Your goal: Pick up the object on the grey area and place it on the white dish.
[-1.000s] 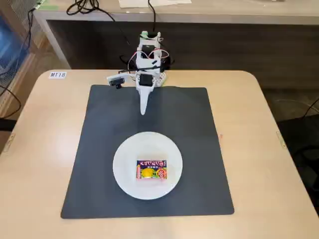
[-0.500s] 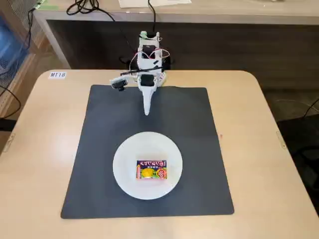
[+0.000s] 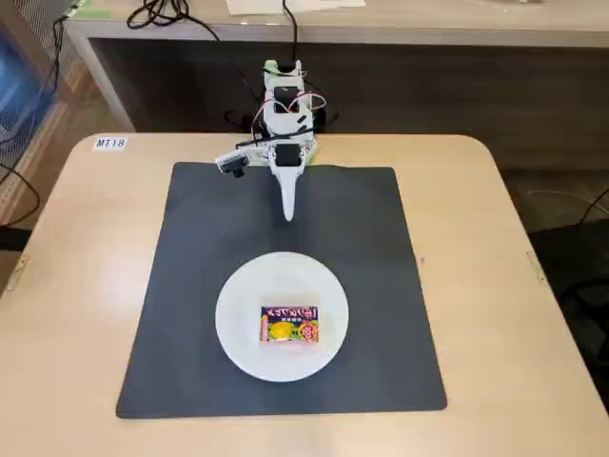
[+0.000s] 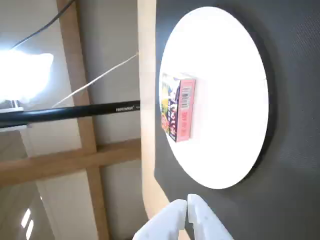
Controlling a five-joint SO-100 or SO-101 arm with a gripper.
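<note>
The snack packet [image 3: 289,325], pink and purple with a yellow picture, lies flat on the round white dish [image 3: 238,324]. The dish sits on the dark grey mat [image 3: 381,276], toward its near side. My gripper [image 3: 289,215] is shut and empty, hanging over the far part of the mat, well apart from the dish. The wrist view lies on its side: the packet [image 4: 177,107] rests on the dish [image 4: 225,100], the mat [image 4: 295,200] lies around it, and my shut white fingertips [image 4: 187,205] enter from the bottom edge.
The beige table [image 3: 495,248] surrounds the mat, with a small label [image 3: 109,143] at its far left corner. The arm's base [image 3: 285,95] stands at the far edge with cables behind it. A black pole [image 4: 70,112] crosses the wrist view.
</note>
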